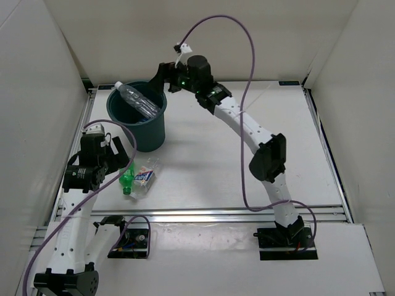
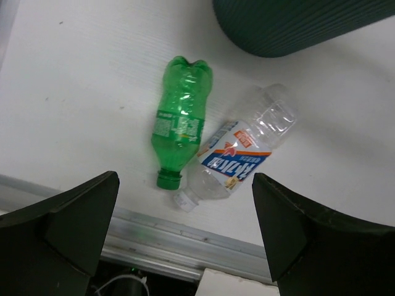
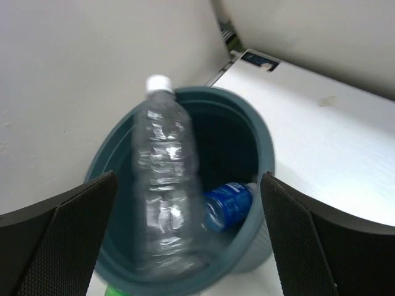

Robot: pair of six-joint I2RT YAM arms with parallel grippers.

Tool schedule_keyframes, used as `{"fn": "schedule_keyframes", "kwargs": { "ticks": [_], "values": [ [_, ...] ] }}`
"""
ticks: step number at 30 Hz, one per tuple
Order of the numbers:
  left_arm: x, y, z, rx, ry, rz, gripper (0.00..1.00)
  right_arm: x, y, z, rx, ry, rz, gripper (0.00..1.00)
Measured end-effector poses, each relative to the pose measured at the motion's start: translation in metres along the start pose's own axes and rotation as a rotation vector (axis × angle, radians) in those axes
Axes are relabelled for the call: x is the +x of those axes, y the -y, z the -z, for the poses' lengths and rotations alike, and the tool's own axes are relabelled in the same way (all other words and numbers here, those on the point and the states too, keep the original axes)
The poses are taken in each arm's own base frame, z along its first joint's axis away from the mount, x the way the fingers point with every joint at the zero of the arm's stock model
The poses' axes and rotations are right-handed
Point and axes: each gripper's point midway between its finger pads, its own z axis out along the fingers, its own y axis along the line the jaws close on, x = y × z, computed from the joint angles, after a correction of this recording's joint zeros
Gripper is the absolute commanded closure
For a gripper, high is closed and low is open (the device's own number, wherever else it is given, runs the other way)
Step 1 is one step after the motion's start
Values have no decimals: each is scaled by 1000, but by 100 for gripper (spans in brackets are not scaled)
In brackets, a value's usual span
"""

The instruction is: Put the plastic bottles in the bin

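Note:
The dark teal bin (image 1: 155,132) stands at the back left. A plain clear bottle (image 1: 139,100) lies tilted across its mouth, blurred in the right wrist view (image 3: 163,185), with its white cap over the far rim. A blue-labelled bottle (image 3: 228,206) lies inside the bin (image 3: 266,145). My right gripper (image 1: 162,79) is open and empty just above the bin (image 3: 188,191). The green bottle (image 2: 179,120) and the clear bottle with the white-blue-yellow label (image 2: 237,157) lie side by side on the table in front of the bin (image 2: 296,24). My left gripper (image 2: 185,197) is open above them.
An aluminium rail (image 2: 185,231) runs along the table's near edge, just below the two lying bottles' caps. White walls enclose the table on the left, back and right. A purple cable (image 1: 247,74) arcs over the right arm.

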Motion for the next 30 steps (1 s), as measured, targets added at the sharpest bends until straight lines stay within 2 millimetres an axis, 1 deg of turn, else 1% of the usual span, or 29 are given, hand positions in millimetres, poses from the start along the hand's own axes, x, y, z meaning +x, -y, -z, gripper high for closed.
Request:
{"fn": "schedule_keyframes", "kwargs": {
  "ticks": [1,3,6,8,10,11,13,15,17,21,23,26,30],
  "values": [
    [1,3,-1,21,10,-1,0,-10,2,10,24,7,6,0],
    [4,11,-2,81,28,-11,0,-35,-2,33,55,34,21,0],
    [11,21,-4,161,33,-54,0,-88,-17,76,78,113,62,0],
    [11,29,-8,198,23,-96,0,-122,-30,111,94,175,101,0],
    [12,37,-14,217,7,-141,0,-144,-40,139,109,215,128,0],
    [14,42,-17,227,-5,-167,0,-150,-45,150,113,228,142,0],
    [19,49,-24,242,-25,-211,0,-152,-49,165,125,225,157,0],
    [28,55,-31,250,-52,-257,0,-147,-47,168,140,205,167,0],
    [40,62,-39,247,-96,-308,0,-133,-39,165,160,163,165,0],
    [65,75,-58,215,-198,-416,0,-95,-12,159,218,44,148,0],
    [77,80,-64,201,-236,-469,0,-85,-3,160,237,8,139,0],
    [86,84,-69,181,-259,-521,0,-83,6,163,254,-5,133,0],
    [90,85,-77,151,-261,-533,0,-88,20,168,263,-3,123,0]
  ]
}}
